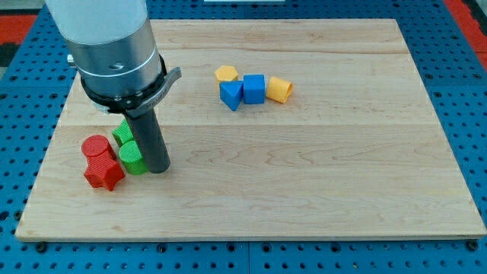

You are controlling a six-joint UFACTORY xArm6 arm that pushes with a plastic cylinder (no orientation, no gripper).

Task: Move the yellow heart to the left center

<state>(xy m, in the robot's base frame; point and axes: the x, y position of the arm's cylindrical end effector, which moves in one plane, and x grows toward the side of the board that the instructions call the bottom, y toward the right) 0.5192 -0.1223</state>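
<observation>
The yellow heart (279, 90) (at two o'clock from my tip (157, 169), fingerless) should be approached from its right.

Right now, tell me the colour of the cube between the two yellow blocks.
Blue: the cube shows clearly in the camera view.

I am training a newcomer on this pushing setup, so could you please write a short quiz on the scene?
1. True or false: my tip touches a blue block.
2. Which block lies farthest toward the view's right? A) blue cube B) yellow heart C) red cylinder
3. How many green blocks sit beside my tip?

Key:
1. False; it is beside the green cylinder, far from the blue ones.
2. B.
3. Two: the green cylinder and another green block just above it in the view.
</observation>
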